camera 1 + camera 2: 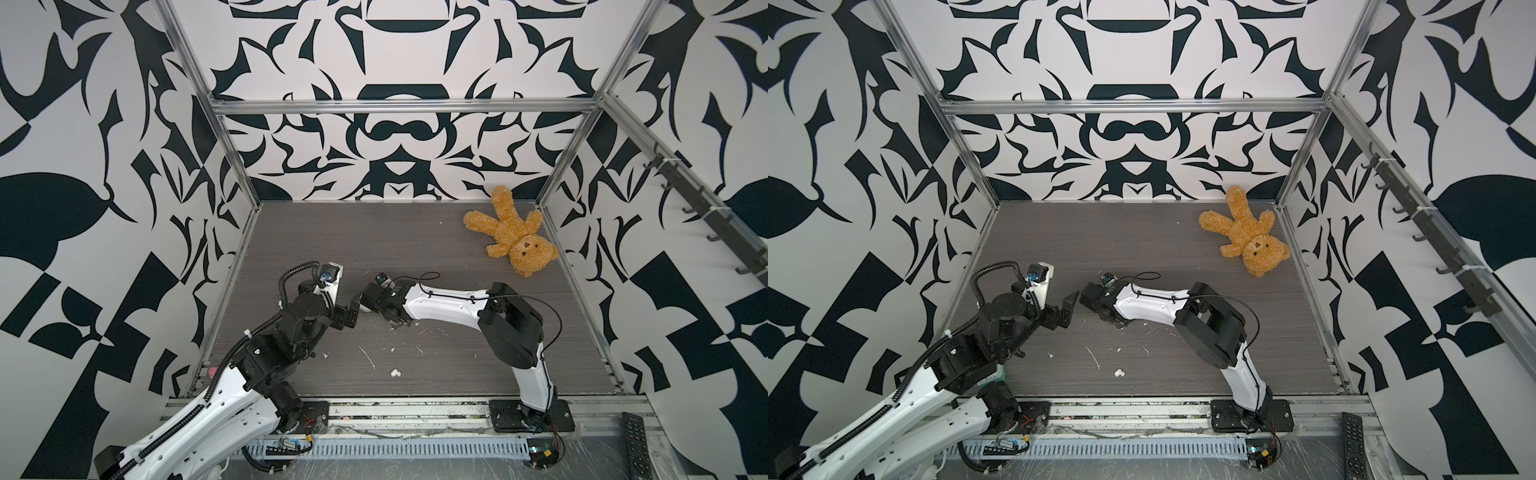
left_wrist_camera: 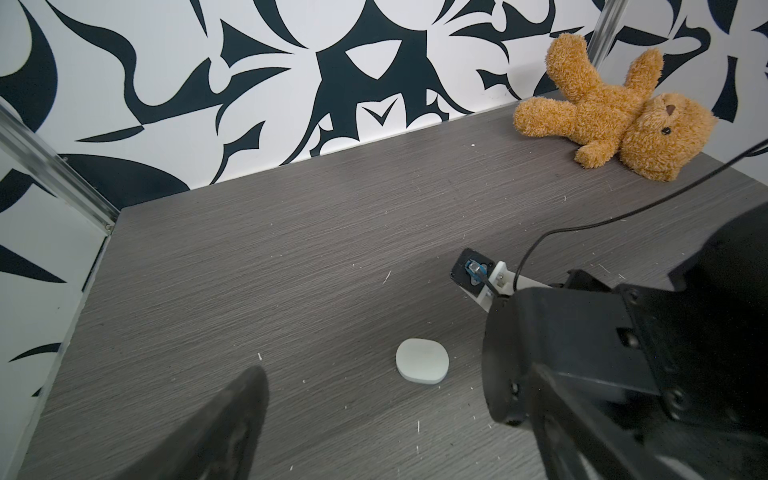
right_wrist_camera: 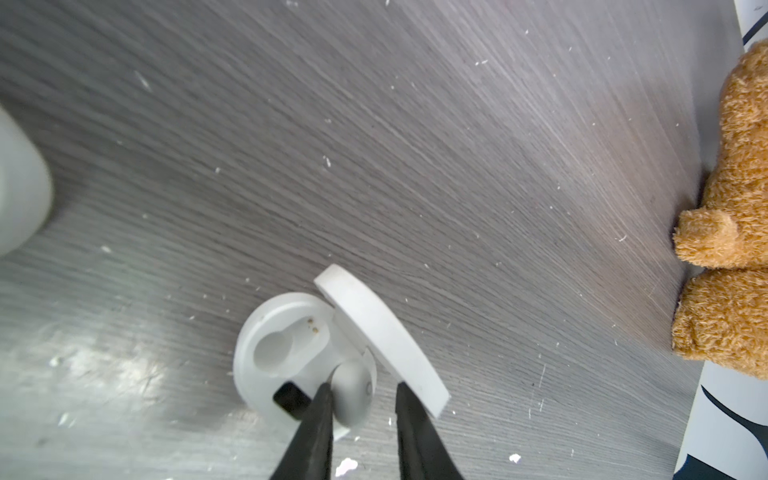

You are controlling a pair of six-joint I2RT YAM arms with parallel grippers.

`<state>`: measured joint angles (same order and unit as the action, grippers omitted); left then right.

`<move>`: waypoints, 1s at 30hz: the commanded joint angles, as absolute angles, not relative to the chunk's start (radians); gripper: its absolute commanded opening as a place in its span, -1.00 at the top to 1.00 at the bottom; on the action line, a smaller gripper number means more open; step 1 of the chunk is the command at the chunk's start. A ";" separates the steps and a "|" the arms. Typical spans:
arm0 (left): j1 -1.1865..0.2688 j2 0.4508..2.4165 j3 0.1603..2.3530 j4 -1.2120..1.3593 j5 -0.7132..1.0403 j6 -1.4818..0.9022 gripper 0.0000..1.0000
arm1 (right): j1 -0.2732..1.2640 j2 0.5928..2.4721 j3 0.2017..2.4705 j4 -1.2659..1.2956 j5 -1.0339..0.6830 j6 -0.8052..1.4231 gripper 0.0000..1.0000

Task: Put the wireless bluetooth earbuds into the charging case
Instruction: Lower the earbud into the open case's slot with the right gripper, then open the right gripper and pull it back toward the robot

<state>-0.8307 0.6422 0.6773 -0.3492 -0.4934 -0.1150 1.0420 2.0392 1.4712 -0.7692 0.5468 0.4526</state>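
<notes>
In the right wrist view a white charging case (image 3: 266, 332) lies on the grey table with its lid (image 3: 374, 332) raised. One socket is empty. A white earbud (image 3: 353, 390) sits in the other socket, between the fingers of my right gripper (image 3: 363, 388). The jaws are slightly open: one finger touches the bud, the other stands clear of it. A second case (image 2: 422, 360), shut, lies ahead of my left gripper (image 1: 353, 313), which is wide open and empty. Another loose earbud (image 1: 395, 372) lies near the table's front middle, also visible in a top view (image 1: 1119, 372).
A brown teddy bear (image 1: 511, 237) lies at the back right corner. White flecks and streaks of debris (image 1: 368, 357) are scattered over the front of the table. A black remote (image 1: 636, 444) rests outside the frame at the front right. The two grippers nearly meet at mid-table.
</notes>
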 commanded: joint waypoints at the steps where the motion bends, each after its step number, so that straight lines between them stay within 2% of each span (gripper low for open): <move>1: -0.827 0.629 0.662 -0.353 -0.495 -0.119 -0.98 | 1.050 1.987 1.502 -0.805 0.568 0.457 0.40; 7: -0.828 0.626 0.662 -0.356 -0.494 -0.118 -0.99 | 1.060 1.971 1.508 -0.822 0.568 0.461 0.38; 9: -0.827 0.627 0.662 -0.356 -0.495 -0.118 -0.99 | 1.063 1.946 1.506 -0.825 0.553 0.468 0.32; 15: -0.828 0.617 0.666 -0.357 -0.519 -0.119 -0.99 | 1.069 1.788 1.411 -0.785 0.325 0.529 0.03; 23: -0.827 0.575 0.670 -0.347 -0.670 -0.121 -0.98 | 1.101 1.560 1.060 -0.509 -0.128 0.451 -0.03; 30: -0.825 0.526 0.647 -0.319 -0.741 -0.109 -0.99 | 1.208 1.619 1.010 -0.518 -0.156 0.345 -0.01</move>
